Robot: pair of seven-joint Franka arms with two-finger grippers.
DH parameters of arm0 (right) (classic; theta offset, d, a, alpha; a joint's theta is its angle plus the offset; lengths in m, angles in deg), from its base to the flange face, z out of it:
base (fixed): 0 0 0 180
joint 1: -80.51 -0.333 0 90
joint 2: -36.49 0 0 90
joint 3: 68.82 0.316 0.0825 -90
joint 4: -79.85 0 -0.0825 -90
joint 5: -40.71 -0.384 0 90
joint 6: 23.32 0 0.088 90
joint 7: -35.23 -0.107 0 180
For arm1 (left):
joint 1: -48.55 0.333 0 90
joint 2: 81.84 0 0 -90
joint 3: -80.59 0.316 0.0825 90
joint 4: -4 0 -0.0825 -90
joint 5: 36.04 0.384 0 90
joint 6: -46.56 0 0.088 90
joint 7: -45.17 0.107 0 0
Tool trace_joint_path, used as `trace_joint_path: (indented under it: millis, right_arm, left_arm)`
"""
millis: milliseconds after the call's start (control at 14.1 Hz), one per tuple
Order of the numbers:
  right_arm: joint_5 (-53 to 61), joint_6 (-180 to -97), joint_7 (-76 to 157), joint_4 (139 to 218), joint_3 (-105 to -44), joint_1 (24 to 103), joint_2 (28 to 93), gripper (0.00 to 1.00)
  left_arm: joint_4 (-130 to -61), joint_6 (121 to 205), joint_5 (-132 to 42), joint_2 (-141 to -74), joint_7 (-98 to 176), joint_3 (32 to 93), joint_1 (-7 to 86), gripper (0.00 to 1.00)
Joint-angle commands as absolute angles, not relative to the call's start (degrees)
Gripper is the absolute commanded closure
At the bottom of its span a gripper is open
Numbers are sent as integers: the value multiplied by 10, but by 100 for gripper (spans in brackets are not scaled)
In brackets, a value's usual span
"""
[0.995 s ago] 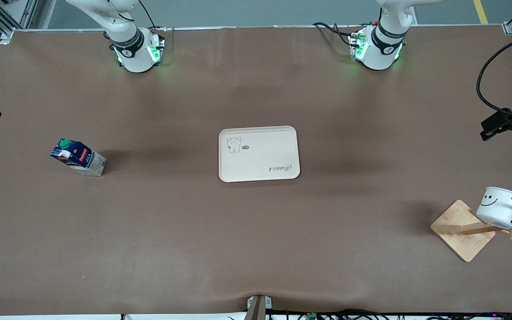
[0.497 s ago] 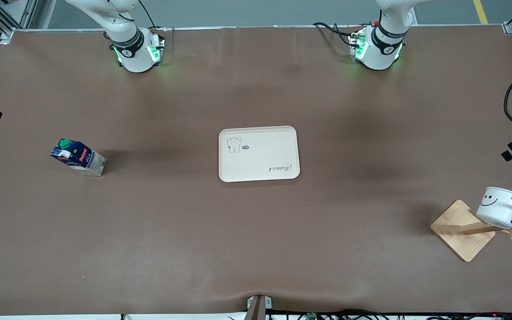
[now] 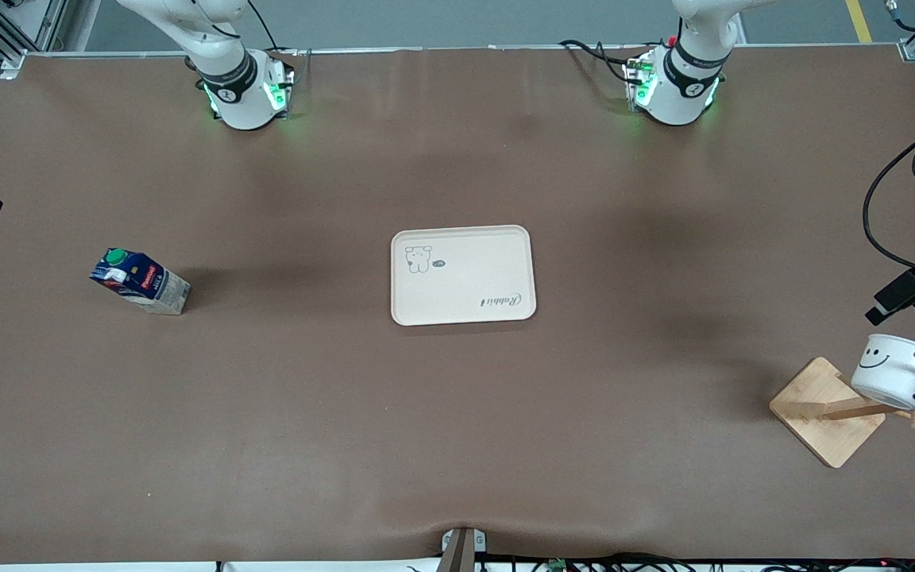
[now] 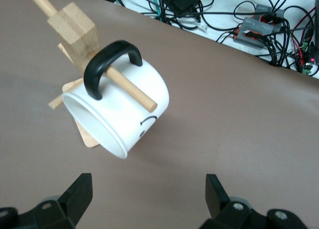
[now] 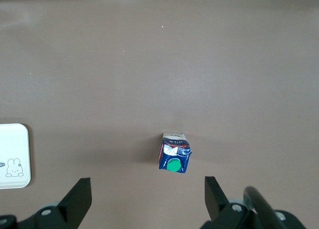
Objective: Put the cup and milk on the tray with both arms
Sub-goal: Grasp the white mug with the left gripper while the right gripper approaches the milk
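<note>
The left gripper has dropped toward the cup — fingers spread — at four o'clock of the tray; the right gripper, spread, hovers off to the side of the milk at nine — nothing placed yet.

In the front view the left gripper is partly cut off at the picture's right edge, the milk label's print too small to read.
</note>
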State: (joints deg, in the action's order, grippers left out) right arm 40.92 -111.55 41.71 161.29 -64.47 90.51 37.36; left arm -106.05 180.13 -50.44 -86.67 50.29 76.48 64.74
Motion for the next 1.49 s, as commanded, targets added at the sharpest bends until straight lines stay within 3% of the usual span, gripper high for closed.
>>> trace_joint_path:
  millis: [0, 497, 711, 924, 1137, 1279, 1421]
  right_arm:
    - [411, -1110, 417, 1605, -642, 913, 376, 0]
    - [410, -1107, 417, 1610, -642, 913, 379, 0]
    - [411, -1106, 417, 1611, -642, 944, 401, 0]
    - [411, -1080, 422, 1612, -642, 961, 475, 0]
    - [418, -1068, 423, 1612, -642, 967, 476, 0]
    - [419, -1072, 424, 1611, -640, 954, 482, 0]
    - [421, -1084, 424, 1605, -640, 942, 482, 0]
  left_arm:
    - [-1064, 1851, -521, -890, 552, 761, 655, 2]
    - [-1057, 1949, -543, -946, 581, 758, 650, 15]
    - [-1057, 1966, -543, -956, 603, 758, 649, 37]
    - [-1058, 1965, -543, -955, 605, 757, 646, 65]
    - [-1059, 1965, -543, -955, 605, 748, 646, 90]
    - [-1059, 1965, -544, -955, 604, 738, 646, 100]
    - [-1059, 1963, -543, -951, 605, 735, 646, 100]
